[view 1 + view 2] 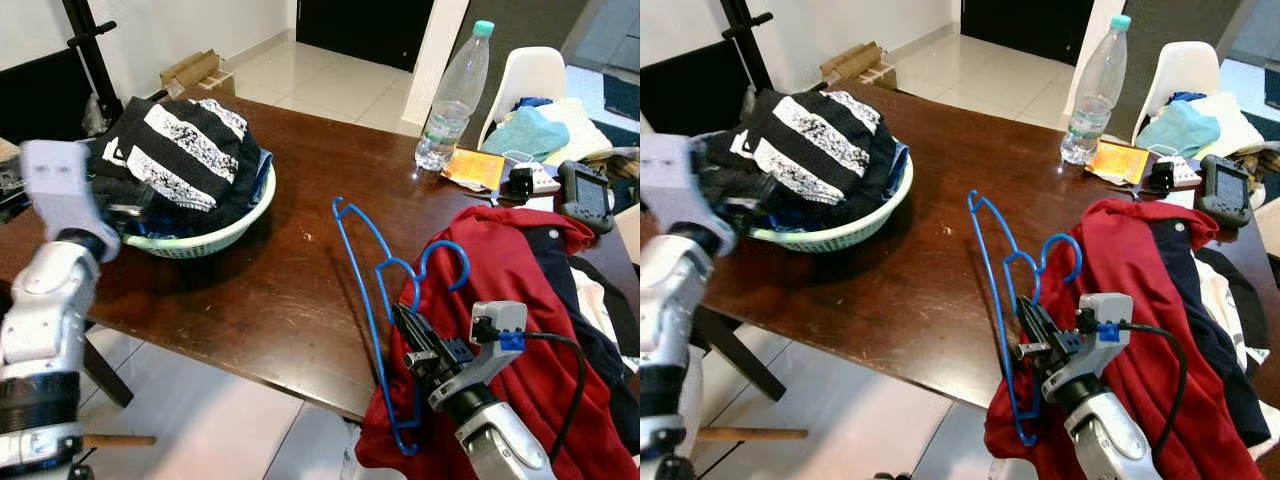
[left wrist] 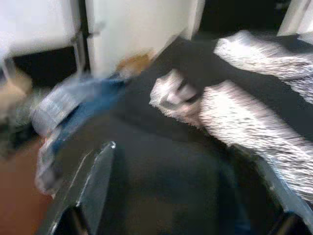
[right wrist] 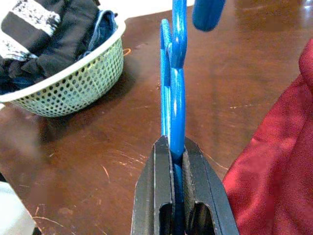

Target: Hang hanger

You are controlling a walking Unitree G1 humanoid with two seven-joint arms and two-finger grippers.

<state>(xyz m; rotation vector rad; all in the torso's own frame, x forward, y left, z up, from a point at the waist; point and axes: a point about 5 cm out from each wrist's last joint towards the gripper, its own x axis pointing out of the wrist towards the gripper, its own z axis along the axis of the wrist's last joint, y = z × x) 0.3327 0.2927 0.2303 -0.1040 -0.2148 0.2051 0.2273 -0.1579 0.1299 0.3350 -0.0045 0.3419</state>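
Observation:
A blue wire hanger (image 3: 177,98) stands on edge over the front right part of the brown table (image 1: 280,290), its hook (image 1: 444,244) beside a red garment (image 1: 520,280). My right gripper (image 1: 403,320) is shut on the hanger's wire, low at the table's front edge; the two black fingers (image 3: 156,186) clamp it from both sides. At the far left, my left gripper (image 2: 190,166) is open, its fingers spread over the black and white striped garment (image 1: 185,145) in the basket. The left wrist view is blurred.
A pale green laundry basket (image 1: 200,243) piled with clothes sits at the table's left. A plastic bottle (image 1: 452,100), small devices and cloths stand at the far right, with a white chair (image 1: 530,75) behind. Cardboard boxes (image 1: 195,70) lie on the floor beyond.

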